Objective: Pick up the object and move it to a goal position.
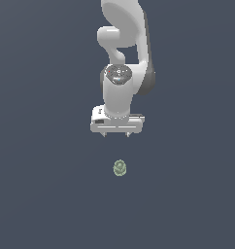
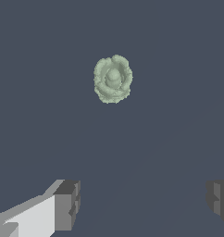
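The object point(image 1: 119, 168) is a tiny pale grey-green lumpy ball lying alone on the dark floor, below the gripper in the exterior view. In the wrist view the object point(image 2: 113, 79) shows its mottled, rosette-like top. My white gripper point(image 1: 116, 134) hangs above and apart from it, fingers pointing down. Both dark fingertips point(image 2: 67, 205) stand far apart, so the gripper point(image 2: 144, 203) is open with nothing between them. The object is much narrower than that gap.
The white arm point(image 1: 123, 44) rises toward the top of the exterior view. A plain dark blue-grey floor point(image 1: 41, 194) surrounds everything.
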Tool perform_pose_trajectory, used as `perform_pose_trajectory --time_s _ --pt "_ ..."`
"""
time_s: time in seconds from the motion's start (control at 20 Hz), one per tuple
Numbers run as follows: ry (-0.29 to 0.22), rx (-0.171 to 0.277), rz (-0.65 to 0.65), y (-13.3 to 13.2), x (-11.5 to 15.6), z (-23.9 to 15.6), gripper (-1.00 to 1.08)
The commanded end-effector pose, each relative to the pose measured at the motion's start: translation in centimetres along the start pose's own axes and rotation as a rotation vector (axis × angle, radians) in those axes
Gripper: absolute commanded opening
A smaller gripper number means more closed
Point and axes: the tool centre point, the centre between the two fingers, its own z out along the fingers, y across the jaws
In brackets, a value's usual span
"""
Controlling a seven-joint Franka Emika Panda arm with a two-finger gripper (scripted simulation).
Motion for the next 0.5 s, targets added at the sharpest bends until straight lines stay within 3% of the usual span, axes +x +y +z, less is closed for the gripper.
perform_pose_trajectory --time_s 0.0,0.45 --pt "0.000 0.000 0.000 0.0 0.0 0.0 1.00" --pt "0.024 0.019 0.010 -2.3 0.5 -0.6 1.00"
